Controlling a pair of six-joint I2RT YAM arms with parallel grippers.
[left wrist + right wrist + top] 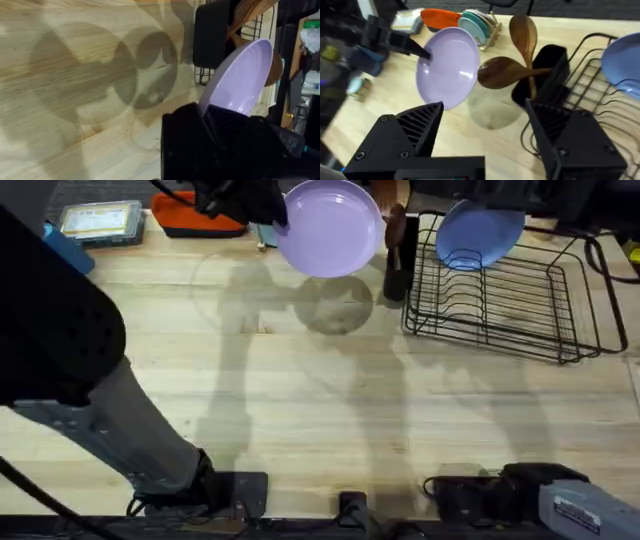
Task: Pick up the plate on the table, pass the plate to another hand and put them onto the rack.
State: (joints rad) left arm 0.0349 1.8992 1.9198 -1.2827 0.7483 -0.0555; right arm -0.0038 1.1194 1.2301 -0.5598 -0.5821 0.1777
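My left tool (pixel 422 52) pinches the purple plate (pixel 328 227) by its rim, holding it tilted in the air above the tabletop (pixel 330 410), near the black wire rack (pixel 510 300). My right tool (pixel 485 135) is spread wide, facing the plate but not yet touching it. The risk, as I judge it, is the handover: a thin grip on a glossy rim could slip if my right tool nudges the plate before closing. The wooden spoons (pixel 512 65) in their black holder (pixel 540 75) stand just beside the plate and could be knocked. A blue plate (pixel 480 230) already sits in the rack.
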